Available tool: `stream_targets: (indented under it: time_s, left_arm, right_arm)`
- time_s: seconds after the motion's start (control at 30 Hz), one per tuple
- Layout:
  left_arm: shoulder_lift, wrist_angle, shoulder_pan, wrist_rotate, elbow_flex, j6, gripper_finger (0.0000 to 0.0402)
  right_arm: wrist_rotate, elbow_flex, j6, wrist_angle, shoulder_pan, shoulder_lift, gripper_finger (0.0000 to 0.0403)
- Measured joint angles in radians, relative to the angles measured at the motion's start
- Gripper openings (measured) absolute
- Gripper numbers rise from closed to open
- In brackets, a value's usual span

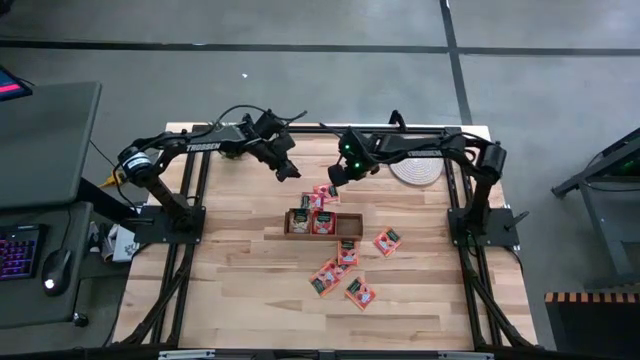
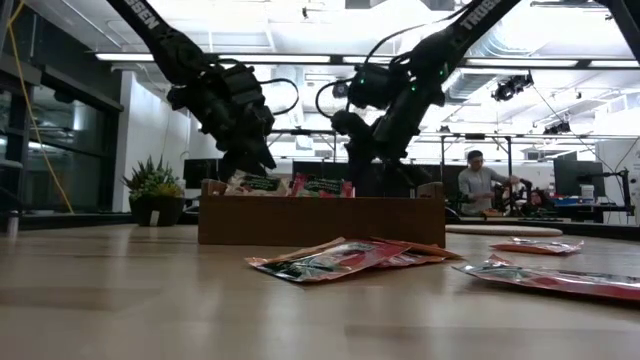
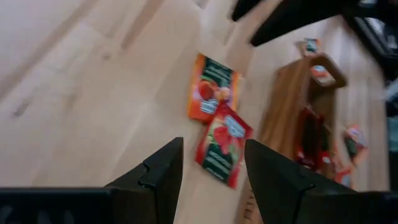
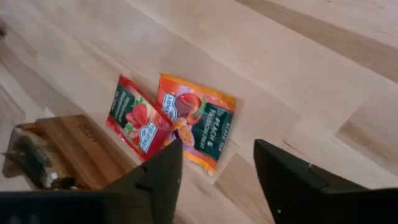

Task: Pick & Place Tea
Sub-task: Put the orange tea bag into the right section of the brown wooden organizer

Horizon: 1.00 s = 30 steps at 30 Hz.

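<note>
Two tea sachets lie flat on the table just behind the long wooden box (image 1: 322,223): an orange one (image 4: 199,124) and a red one (image 4: 134,118), overlapping at a corner. More sachets stand in the box (image 2: 320,186), and several lie loose in front of it (image 1: 347,268). My left gripper (image 1: 288,172) hovers open to the left of the pair, and the red sachet (image 3: 222,144) shows between its fingers from above. My right gripper (image 1: 335,182) hovers open over the pair from the right, above the orange sachet. Neither touches anything.
A round pale woven mat (image 1: 415,170) lies at the far right, under the right arm. The two grippers stand close together behind the box. Bare wood stretches to the left of the box and along the near edge (image 1: 240,300).
</note>
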Motion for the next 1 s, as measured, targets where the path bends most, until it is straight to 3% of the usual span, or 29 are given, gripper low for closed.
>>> stream_targets:
  time_s: [0.1,0.23,1.0]
  left_arm:
    - [0.008,0.014,-0.008,0.049,0.0,0.0,0.0169]
    - [0.019,0.013,-0.019,0.035,0.0,0.0,0.0169]
    - [0.019,0.027,-0.019,0.022,0.0,0.0,0.0169]
  right_arm:
    - [-0.029,0.0,0.019,0.031,0.0,0.021,0.0222]
    - [-0.044,0.0,0.037,0.042,0.001,0.057,0.0238]
    - [-0.099,0.003,0.078,0.097,0.006,0.149,0.0239]
